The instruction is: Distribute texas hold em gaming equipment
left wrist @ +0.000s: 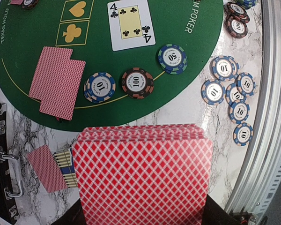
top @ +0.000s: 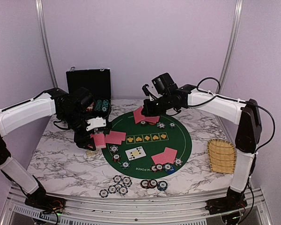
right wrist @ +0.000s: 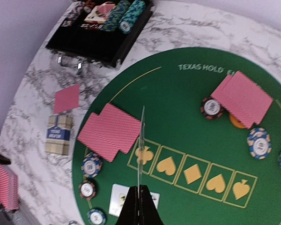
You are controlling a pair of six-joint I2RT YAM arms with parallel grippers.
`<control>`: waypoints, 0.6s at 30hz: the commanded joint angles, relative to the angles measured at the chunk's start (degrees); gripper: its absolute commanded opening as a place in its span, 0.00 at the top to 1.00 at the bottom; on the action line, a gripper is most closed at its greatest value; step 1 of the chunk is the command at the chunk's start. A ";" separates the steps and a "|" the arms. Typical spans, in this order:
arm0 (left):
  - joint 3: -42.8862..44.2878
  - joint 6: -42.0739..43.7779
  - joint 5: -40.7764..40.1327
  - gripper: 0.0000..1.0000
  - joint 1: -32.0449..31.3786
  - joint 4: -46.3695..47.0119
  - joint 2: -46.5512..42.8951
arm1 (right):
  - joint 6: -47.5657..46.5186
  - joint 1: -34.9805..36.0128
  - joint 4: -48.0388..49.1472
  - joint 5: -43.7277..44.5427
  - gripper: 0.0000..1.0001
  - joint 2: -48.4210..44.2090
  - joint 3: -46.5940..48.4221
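Top external | marble table (top: 56, 161) | green mat (top: 183, 136) | red-backed cards (top: 165, 155) | lilac walls (top: 140, 37)

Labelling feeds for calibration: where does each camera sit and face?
Top external: above and behind, looking down on the green mat; left arm and right arm show.
Left wrist: looks down past the left gripper and its card deck at the four of clubs.
Right wrist: looks down past the right gripper and its edge-on card at the mat.
Top and left wrist share the four of clubs.

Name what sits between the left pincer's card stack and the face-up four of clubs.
A black 100 chip on the green mat, shown in the left wrist view.
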 commanded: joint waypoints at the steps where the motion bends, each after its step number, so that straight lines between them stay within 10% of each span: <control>1: -0.63 -0.39 -0.06 1.00 0.01 -1.15 -1.34 | -15.34 6.05 -14.08 27.49 1.00 7.04 7.95; 11: -1.60 -0.38 -0.08 1.00 0.19 -1.15 -2.59 | -31.12 12.84 -5.43 53.00 1.00 12.21 5.38; 18: -1.53 -0.30 0.12 1.00 0.28 -1.15 -2.47 | -37.56 15.64 0.83 52.19 1.00 14.61 1.47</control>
